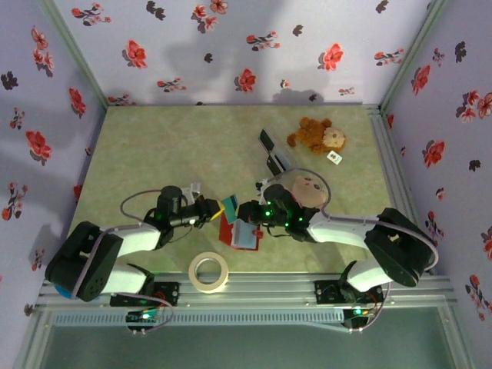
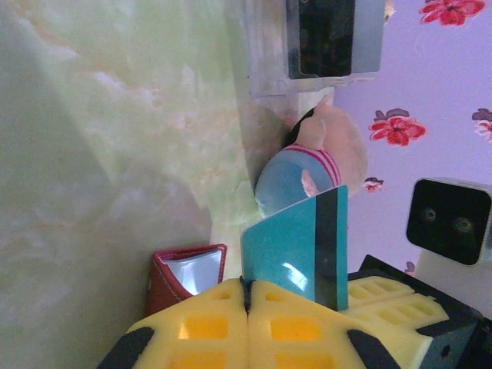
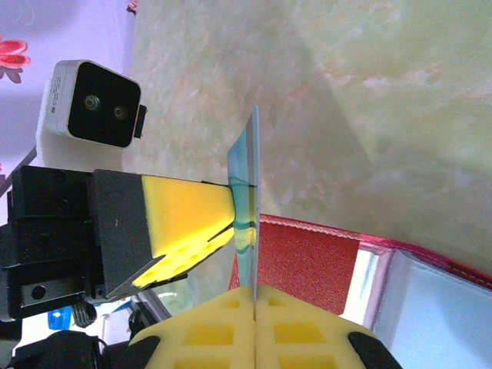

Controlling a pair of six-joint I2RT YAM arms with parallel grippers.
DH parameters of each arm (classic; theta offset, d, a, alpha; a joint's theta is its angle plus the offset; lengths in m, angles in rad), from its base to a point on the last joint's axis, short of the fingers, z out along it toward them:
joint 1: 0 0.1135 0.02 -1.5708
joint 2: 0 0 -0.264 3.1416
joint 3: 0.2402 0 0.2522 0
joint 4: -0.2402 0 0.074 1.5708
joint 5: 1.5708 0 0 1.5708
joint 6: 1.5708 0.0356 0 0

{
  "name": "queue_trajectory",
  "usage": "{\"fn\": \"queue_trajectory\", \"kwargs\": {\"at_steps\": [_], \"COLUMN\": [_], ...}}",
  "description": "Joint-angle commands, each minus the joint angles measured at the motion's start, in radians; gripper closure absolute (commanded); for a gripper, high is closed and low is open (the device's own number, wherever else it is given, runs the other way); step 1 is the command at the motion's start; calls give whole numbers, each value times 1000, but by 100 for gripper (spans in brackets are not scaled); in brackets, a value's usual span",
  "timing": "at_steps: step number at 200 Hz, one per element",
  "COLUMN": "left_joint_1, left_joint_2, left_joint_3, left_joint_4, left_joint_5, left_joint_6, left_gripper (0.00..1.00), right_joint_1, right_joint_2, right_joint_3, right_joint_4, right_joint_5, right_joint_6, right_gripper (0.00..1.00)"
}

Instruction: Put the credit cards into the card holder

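The red wallet (image 1: 237, 234) lies open on the table (image 1: 154, 154). Beyond the wallet, a clear stand (image 1: 274, 157) holds a dark card (image 2: 327, 34) upright. Just above the wallet, the right gripper (image 3: 254, 296) is clamped on one teal card (image 2: 296, 250) and the left gripper is shut against it.

Overhead; close wrists, apparently both touching card (image 2: 292, 246)

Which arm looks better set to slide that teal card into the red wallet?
Probably right. The right gripper clamps the teal card edge-on, and the red wallet lies open beyond it. The left gripper is shut against the card, the wallet off to its side.
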Motion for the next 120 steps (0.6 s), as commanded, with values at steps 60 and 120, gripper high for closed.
{"fn": "queue_trajectory", "kwargs": {"at_steps": [60,120], "left_joint_1": [-6,-5], "left_joint_2": [33,48], "left_joint_3": [15,18], "left_joint_4": [164,188], "left_joint_5": [117,135], "left_joint_6": [-20,-28], "left_gripper": [85,80], "right_joint_1": [9,0], "right_joint_2": [78,142], "right_joint_3": [5,3], "right_joint_4": [114,175], "right_joint_5": [-121,-149], "right_joint_6": [33,69], "right_gripper": [97,96]}}
